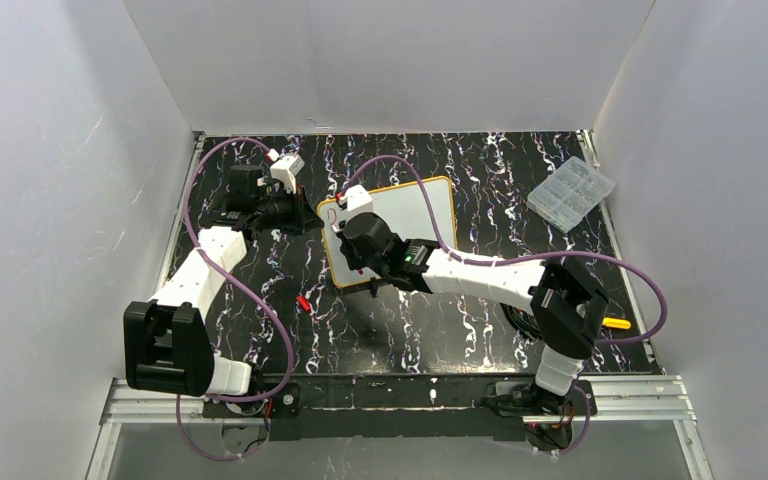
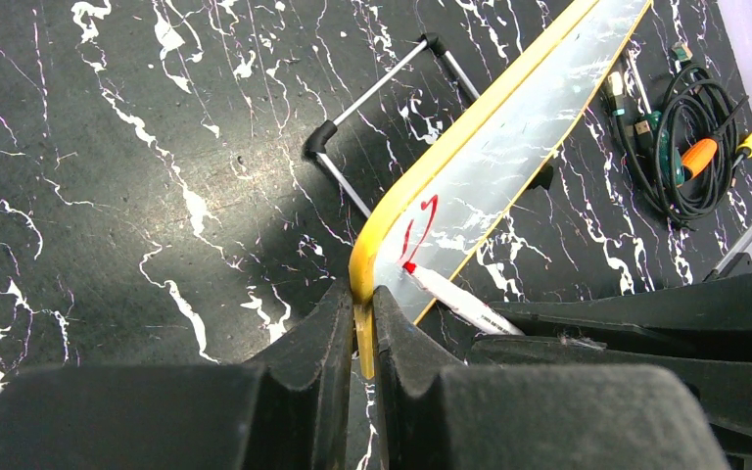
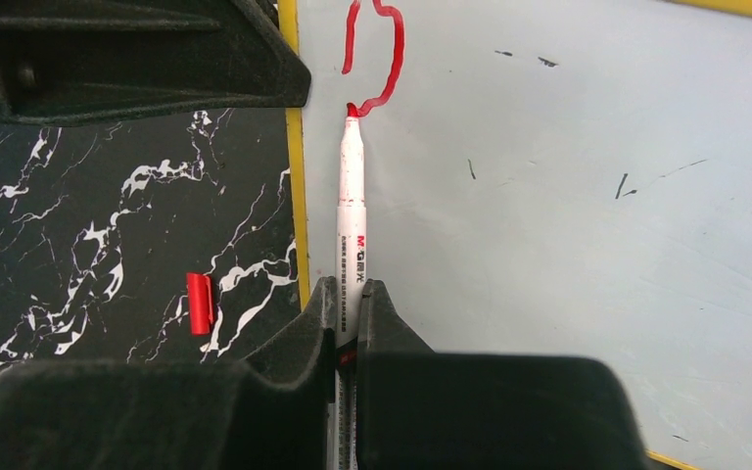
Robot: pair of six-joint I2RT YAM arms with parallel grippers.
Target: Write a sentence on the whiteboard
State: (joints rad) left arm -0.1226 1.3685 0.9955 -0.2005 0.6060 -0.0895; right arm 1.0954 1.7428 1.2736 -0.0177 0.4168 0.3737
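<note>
A small whiteboard [image 1: 410, 215] with rounded corners and a thin orange-yellow frame sits mid-bench, toward the back of the black, white-veined bench [image 1: 410, 340]. Near its left edge are two red strokes, a short line and a hooked curve; the rest is white with faint dark smudges. The right end effector [image 3: 350, 294] is clamped on a white marker [image 3: 352, 196], whose red tip touches the curve. The left end effector [image 2: 362, 304] pinches the frame's corner. A red cap [image 3: 199, 302] lies beside the board.
</note>
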